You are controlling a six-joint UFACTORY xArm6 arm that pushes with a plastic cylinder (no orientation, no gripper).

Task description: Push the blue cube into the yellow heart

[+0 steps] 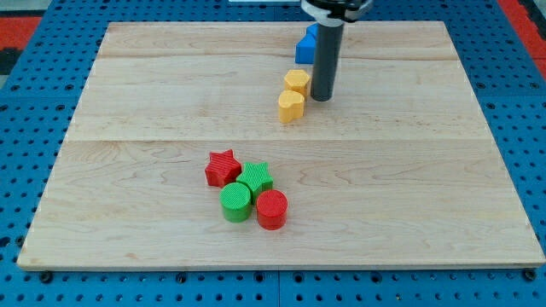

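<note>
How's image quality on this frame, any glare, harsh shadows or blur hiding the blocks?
Camera view: lighting even and soft, no glare on the wooden board; only short faint shadows beside blocks; focus sharp across the frame. My tip is crisp, just right of the yellow hexagon block and above-right of the yellow heart. The rod hides part of the blue cube; that is occlusion, not blur.

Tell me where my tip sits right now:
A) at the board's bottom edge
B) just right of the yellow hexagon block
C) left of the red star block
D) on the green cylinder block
B: my tip rests just to the view's right of the yellow hexagon block, with the blue cube block behind the rod.
</note>
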